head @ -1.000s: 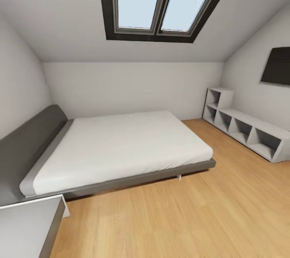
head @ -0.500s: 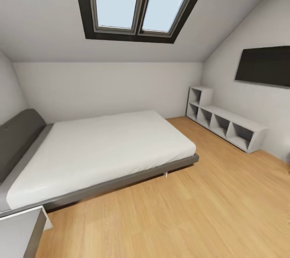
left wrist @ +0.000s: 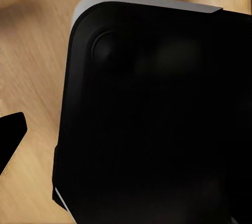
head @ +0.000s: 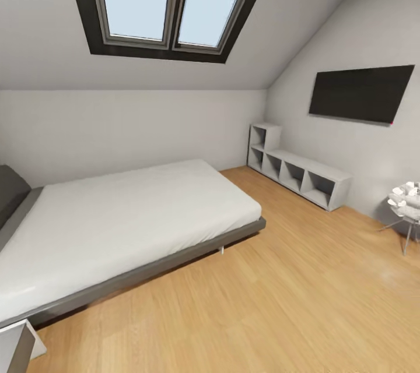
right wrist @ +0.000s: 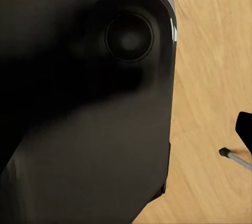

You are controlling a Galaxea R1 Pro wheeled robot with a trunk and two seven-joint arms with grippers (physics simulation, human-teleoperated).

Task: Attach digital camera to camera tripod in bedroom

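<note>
I am in the bedroom, with a light wood plank floor (head: 280, 303) and white-grey walls. The digital camera and the camera tripod are out of view. In the left wrist view a dark fingertip (left wrist: 10, 140) juts in beside my black base (left wrist: 157, 119), above the floor. The right wrist view holds a sliver of a dark fingertip (right wrist: 244, 129) next to the same black base (right wrist: 84, 108). Whether either gripper is open or shut cannot be told. A thin grey rod with a dark tip (right wrist: 232, 157) lies over the floor there; I cannot tell what it belongs to.
A low grey bed (head: 116, 221) fills the left. A white cubby shelf (head: 297, 175) runs along the right wall under a black wall screen (head: 360, 93). At the right edge a small thin-legged stand (head: 405, 210) carries white items. A skylight (head: 169, 3) is overhead.
The head view has swung to the right: the bed and skylight slid left in the picture, and the thin-legged stand came into view. This is camera motion, not the things moving.
</note>
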